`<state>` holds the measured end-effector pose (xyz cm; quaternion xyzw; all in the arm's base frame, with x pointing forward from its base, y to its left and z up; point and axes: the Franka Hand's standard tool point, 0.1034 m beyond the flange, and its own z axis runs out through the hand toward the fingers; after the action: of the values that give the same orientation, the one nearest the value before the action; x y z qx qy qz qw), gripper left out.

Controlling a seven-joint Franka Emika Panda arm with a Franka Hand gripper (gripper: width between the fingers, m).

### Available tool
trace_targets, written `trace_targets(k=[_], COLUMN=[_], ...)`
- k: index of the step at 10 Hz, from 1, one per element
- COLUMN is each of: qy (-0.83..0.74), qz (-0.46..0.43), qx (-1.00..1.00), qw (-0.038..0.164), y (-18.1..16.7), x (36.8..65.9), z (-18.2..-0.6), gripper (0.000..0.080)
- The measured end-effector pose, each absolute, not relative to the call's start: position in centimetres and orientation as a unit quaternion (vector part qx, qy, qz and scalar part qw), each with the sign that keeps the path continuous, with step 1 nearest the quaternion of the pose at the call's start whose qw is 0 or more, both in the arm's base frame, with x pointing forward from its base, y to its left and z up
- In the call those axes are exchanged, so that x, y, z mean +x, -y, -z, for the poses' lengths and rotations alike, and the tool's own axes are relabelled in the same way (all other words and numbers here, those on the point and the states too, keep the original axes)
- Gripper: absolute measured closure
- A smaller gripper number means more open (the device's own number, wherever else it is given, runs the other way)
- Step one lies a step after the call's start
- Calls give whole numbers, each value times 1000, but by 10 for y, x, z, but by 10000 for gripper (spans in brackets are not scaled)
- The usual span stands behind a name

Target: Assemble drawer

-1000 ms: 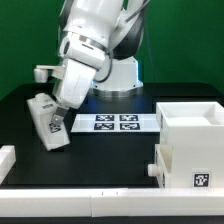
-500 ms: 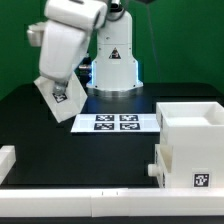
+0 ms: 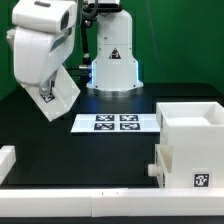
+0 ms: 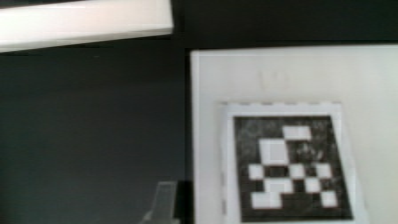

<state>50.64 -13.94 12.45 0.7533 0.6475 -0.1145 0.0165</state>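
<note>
In the exterior view the arm's bulky white wrist covers most of the hand (image 3: pixel 47 88), and the wrist view gives only a blurred grey sliver of one finger (image 4: pixel 164 205) beside a white tagged panel. The hand is pinching the lifted tray (image 3: pixel 60 97), which hangs tilted, clear of the bench (image 3: pixel 40 150), at the exterior view's left. At the right the shell (image 3: pixel 190 125) is cut off by the frame edge, and a second tray (image 3: pixel 172 160) sticks out of its left side, the seam between them hard to trace. The bench is matt black, edged by low white rails (image 3: pixel 100 203), with the marker board (image 3: pixel 117 122) flat near its middle. Behind stands a green wall (image 3: pixel 190 40).
</note>
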Motion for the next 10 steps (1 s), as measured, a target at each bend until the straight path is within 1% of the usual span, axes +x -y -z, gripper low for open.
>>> trace_targets(k=[1, 3, 5, 7, 8, 9, 10], qy=[-634, -604, -595, -593, -602, -598, -591], qz=[118, 105, 102, 103, 99, 103, 107], qx=[764, 790, 797, 799, 792, 795, 799], qw=[-5, -18, -14, -14, -19, -32, -38], y=[131, 108, 108, 110, 116, 132, 140], x=[511, 528, 531, 531, 526, 511, 506], z=[-114, -96, -96, -95, -90, -72, -56], gripper=[760, 760, 760, 760, 760, 760, 760])
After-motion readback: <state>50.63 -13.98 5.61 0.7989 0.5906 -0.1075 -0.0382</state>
